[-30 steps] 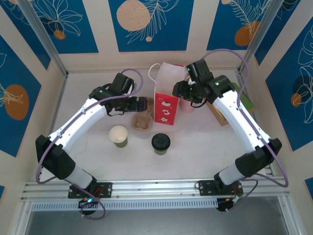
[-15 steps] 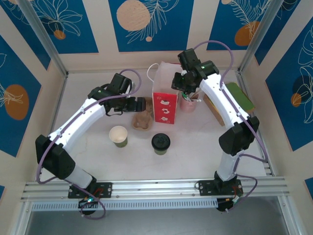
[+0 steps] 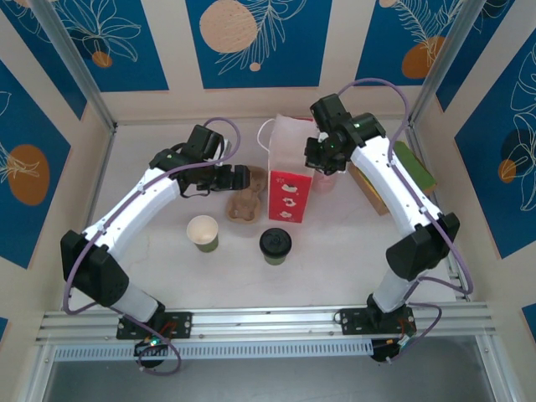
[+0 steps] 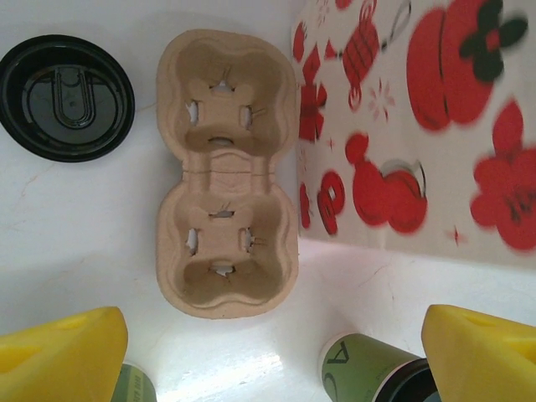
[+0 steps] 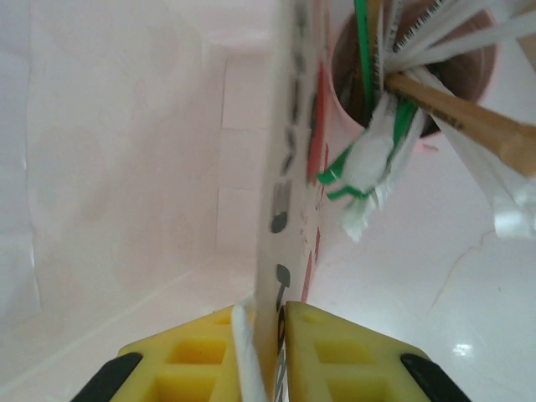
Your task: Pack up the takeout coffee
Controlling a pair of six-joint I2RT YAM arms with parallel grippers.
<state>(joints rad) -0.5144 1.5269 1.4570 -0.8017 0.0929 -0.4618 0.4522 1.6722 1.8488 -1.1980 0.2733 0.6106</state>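
Observation:
The takeout coffee (image 3: pixel 275 244), a small green cup under a black lid, stands on the table in front of the red-and-white bag (image 3: pixel 290 195); its side (image 4: pixel 369 373) shows low in the left wrist view. My right gripper (image 3: pixel 321 157) (image 5: pixel 279 335) is shut on the bag's right wall (image 5: pixel 281 209) at the rim, one finger inside the bag and one outside. Over the far end of a cardboard cup carrier (image 3: pixel 244 207) (image 4: pixel 228 176), just left of the bag (image 4: pixel 419 126), my left gripper (image 3: pixel 242 177) (image 4: pixel 272 360) hovers open and holds nothing.
A lidless green cup (image 3: pixel 203 232) stands left of the coffee. A loose black lid (image 4: pixel 67 96) lies left of the carrier. A pink cup of straws and stirrers (image 3: pixel 323 180) (image 5: pixel 419 75) stands right of the bag. A brown box (image 3: pixel 369 189) sits by the right wall.
My right gripper has closed on the bag's right wall, and the arm has moved slightly lower. The bag has shifted slightly right. The left arm has stayed in place.

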